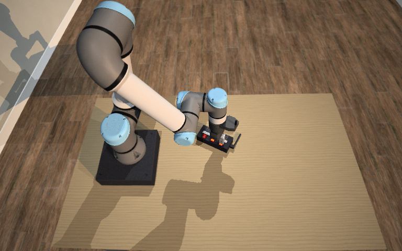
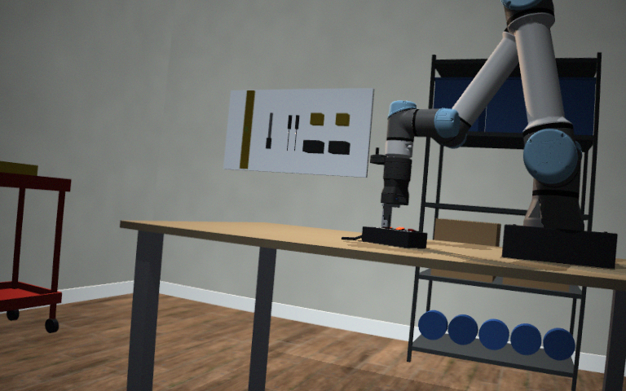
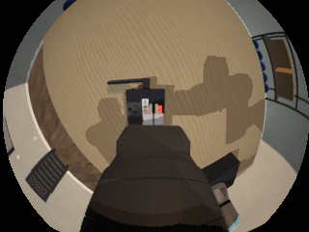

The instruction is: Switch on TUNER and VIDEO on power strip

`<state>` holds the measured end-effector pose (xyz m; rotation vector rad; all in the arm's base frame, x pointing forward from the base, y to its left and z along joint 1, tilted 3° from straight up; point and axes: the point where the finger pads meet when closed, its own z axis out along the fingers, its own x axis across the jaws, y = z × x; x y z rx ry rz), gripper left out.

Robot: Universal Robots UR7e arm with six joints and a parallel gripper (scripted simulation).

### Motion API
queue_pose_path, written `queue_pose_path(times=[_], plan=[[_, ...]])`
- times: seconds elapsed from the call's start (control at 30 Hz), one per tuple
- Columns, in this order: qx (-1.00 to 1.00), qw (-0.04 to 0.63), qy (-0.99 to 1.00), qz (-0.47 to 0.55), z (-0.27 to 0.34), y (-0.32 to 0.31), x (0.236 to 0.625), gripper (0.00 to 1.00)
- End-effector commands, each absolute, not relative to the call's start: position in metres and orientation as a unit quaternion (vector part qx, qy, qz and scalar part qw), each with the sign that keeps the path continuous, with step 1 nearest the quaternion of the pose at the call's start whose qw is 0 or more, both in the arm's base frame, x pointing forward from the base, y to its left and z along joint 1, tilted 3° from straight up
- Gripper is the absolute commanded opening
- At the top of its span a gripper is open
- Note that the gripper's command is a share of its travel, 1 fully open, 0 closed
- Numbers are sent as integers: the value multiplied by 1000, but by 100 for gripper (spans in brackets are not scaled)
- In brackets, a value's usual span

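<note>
A black power strip lies flat on the wooden table, right way up, with a short black cable at its right end. Three switches show on top: a red one on the left, an orange one in the middle and an orange one on the right. My gripper is shut and empty, pointing straight down, its fingertips at the right-hand switch. The labels are too small to read.
The robot's black base stands on the table to the left of the strip. A metal shelf with blue discs stands behind the table. A red cart stands far off.
</note>
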<state>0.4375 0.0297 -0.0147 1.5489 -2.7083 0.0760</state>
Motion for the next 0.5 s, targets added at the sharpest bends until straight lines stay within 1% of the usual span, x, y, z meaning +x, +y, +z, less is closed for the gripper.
queue_pose_path(times=[0.0, 0.23, 0.47], plan=[[496, 13, -868, 22, -18, 29, 434, 0], [496, 13, -868, 22, -17, 29, 435, 0], [496, 10, -868, 25, -1, 30, 438, 0]])
